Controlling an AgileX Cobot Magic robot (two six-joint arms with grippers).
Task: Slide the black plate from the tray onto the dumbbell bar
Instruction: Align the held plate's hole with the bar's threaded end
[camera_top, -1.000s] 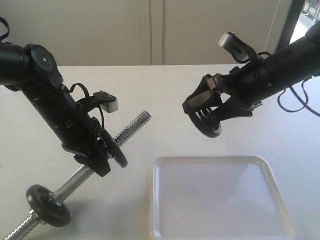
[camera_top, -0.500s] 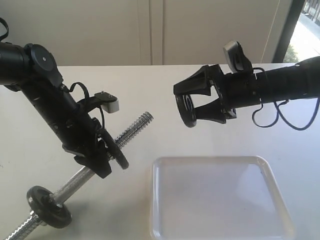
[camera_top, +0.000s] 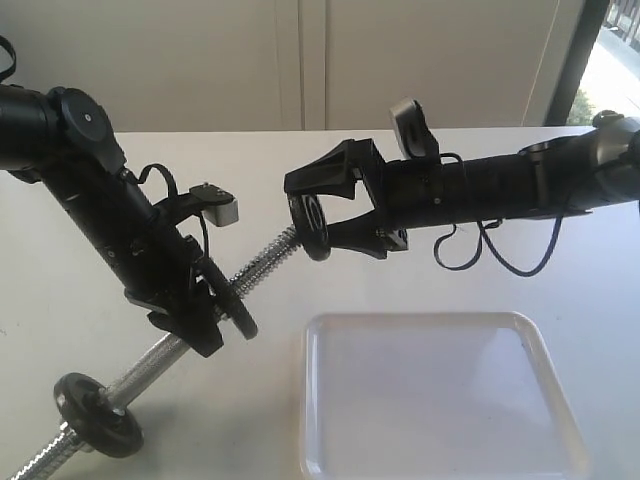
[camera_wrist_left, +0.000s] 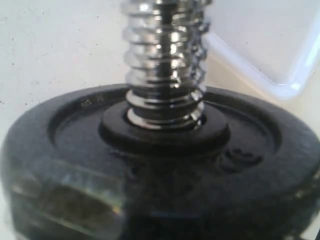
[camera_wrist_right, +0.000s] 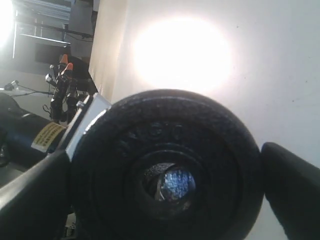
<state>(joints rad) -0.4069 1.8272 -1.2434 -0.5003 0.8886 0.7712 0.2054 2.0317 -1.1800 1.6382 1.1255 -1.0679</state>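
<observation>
The white tray (camera_top: 420, 318) sits on the table under the right arm's jaws, and the plate is not in it any more. The right gripper (camera_top: 308, 212) is the thing that has moved. A second ago it was up over the far side of the tray, well away from the bar. Then it turned the plate up on its edge. Now it has reached across, so its jaws are right at the bar's raised tip. The left gripper (camera_top: 200, 322) has not moved at all. Its jaws look squeezed tight on the dumbbell bar (camera_top: 262, 262), holding it tilted up toward the other arm. One black disc (camera_top: 238, 305) sits on the bar just past the left jaws. Another disc (camera_top: 95, 412) is far down at the low end, well away from them. The black plate (camera_top: 314, 228) is pinched between the right jaws by its rim, with its flat face turned to the bar. In the right wrist view something shiny shows through the plate's hole (camera_wrist_right: 167, 184). I think that is the bar's tip, so hole and tip look lined up. I cannot tell if the tip is inside the hole yet. So the carrying looks done, and I think the next part is a slow, straight push along the bar. If the plate tips, it could catch on the bumpy threads.
</observation>
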